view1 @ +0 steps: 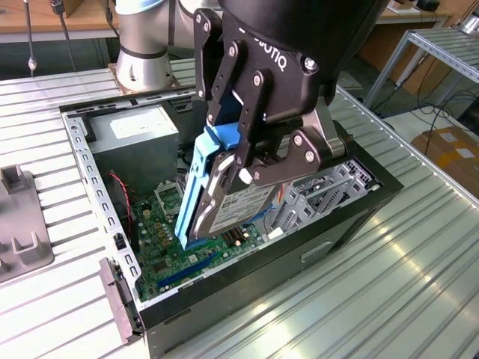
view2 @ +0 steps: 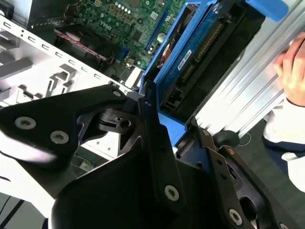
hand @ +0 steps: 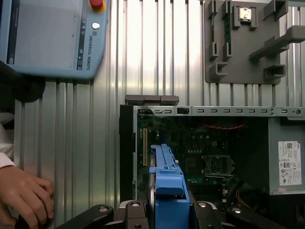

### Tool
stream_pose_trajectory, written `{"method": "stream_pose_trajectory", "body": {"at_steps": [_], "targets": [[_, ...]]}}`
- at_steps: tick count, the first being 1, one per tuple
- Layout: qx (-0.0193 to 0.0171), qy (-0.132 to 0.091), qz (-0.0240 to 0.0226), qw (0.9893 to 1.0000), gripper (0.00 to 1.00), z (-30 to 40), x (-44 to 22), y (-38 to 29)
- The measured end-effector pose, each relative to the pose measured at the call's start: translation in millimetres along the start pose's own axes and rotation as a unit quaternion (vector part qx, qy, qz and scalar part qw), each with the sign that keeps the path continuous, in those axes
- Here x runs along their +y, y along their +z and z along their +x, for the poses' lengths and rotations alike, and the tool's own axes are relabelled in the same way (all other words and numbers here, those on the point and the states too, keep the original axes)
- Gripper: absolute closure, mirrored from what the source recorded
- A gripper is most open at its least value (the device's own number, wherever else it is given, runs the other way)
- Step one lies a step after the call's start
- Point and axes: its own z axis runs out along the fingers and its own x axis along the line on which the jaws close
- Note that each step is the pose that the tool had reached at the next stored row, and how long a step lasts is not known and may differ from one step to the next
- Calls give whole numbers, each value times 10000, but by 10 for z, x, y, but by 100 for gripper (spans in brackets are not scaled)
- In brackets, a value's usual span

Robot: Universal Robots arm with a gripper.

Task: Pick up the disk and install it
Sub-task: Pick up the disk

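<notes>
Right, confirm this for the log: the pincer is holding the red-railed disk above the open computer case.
Not quite: the disk has blue rails, not red, as the exterior view shows. Otherwise right: the pincer holds it above the open computer case.

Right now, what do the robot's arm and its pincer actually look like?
The arm is a thick silvery-grey tube with a pale blue cap on its joint. The pincer is black: a bulky body with white lettering, and two fingers built from flat hinged bars dotted with silver bolt heads.
</notes>
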Motion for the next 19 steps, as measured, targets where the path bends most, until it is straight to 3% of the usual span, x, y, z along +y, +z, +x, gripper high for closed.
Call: {"method": "stream_pose_trajectory", "body": {"at_steps": [19], "targets": [[0,0,0,10000,63,-1,-197,3]]}}
